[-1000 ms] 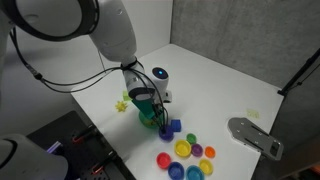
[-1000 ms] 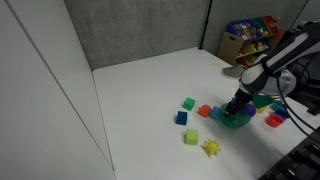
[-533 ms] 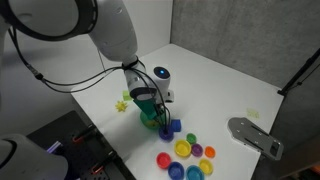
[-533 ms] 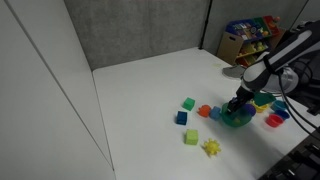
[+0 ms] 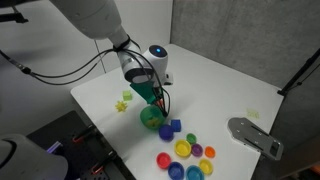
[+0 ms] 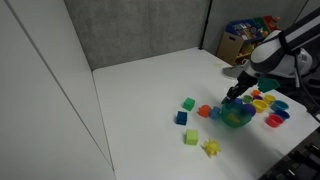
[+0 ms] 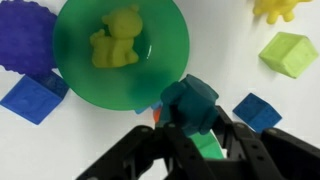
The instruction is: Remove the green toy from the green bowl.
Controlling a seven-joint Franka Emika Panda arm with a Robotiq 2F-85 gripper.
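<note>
The green bowl (image 7: 75,80) fills the upper left of the wrist view, with a pale yellow-green toy (image 7: 118,42) lying inside it. My gripper (image 7: 192,125) is shut on the green toy (image 7: 190,105), a small teal-green block held above the bowl's near rim. In both exterior views the gripper (image 5: 152,97) (image 6: 236,98) hangs a little above the bowl (image 5: 151,117) (image 6: 237,115). The held toy is too small to make out there.
Around the bowl lie a purple piece (image 7: 28,38), blue cubes (image 7: 32,97) (image 7: 258,110), a pale green cube (image 7: 288,52) and a yellow star (image 7: 282,8). Coloured round caps (image 5: 185,150) sit near the table edge, with a grey object (image 5: 255,135) beyond them.
The gripper has closed on the green toy down in the bowl and risen with it, so it now hangs above the bowl.
</note>
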